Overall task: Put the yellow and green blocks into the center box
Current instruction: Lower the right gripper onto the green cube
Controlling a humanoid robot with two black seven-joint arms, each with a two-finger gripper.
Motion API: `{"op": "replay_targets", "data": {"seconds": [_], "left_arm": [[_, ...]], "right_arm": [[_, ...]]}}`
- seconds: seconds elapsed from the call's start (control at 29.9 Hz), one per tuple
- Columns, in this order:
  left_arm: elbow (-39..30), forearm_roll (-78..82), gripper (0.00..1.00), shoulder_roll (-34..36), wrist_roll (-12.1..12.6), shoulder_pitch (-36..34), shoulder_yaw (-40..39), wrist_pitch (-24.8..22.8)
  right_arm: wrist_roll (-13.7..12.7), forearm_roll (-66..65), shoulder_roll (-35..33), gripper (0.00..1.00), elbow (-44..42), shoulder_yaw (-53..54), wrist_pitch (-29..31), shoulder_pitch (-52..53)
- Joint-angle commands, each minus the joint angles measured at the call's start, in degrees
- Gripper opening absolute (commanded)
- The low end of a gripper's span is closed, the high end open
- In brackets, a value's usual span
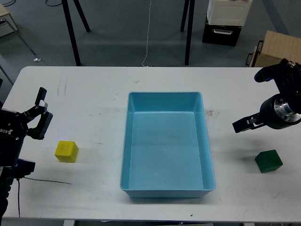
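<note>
Left tool (pixel 41 113) spread wide, holding nothing, above yellow block (pixel 66 151) on white surface (pixel 94 94), right tool (pixel 244 124) empty, its opening unclear, near green block (pixel 268 161), blue tray (pixel 165 143) between blocks

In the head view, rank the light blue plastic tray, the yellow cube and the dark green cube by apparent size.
1. Light blue plastic tray, by far the largest.
2. Small matte yellow cube and dark green cube: they look alike in size, so I will not rank them.
</note>
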Motion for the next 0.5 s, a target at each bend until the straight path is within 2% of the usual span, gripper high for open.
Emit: {"op": "replay_targets", "data": {"seconds": [0.0, 0.2, 0.47], "left_arm": [[0.3, 0.0, 1.0, -0.1, -0.1, -0.5, 0.1, 0.0], [0.3, 0.0, 1.0, -0.1, 0.0, -0.5, 0.2, 0.0], [0.3, 0.0, 1.0, -0.1, 0.0, -0.4, 0.2, 0.0]], "right_arm": [[0.0, -1.3, -1.9, 1.0, 0.6, -0.7, 0.0, -2.3], [0.0, -2.3, -5.1, 1.0, 0.6, -0.7, 0.0, -6.5], [0.0, -6.2, -4.8, 1.0, 0.2, -0.7, 0.0, -12.1]]}}
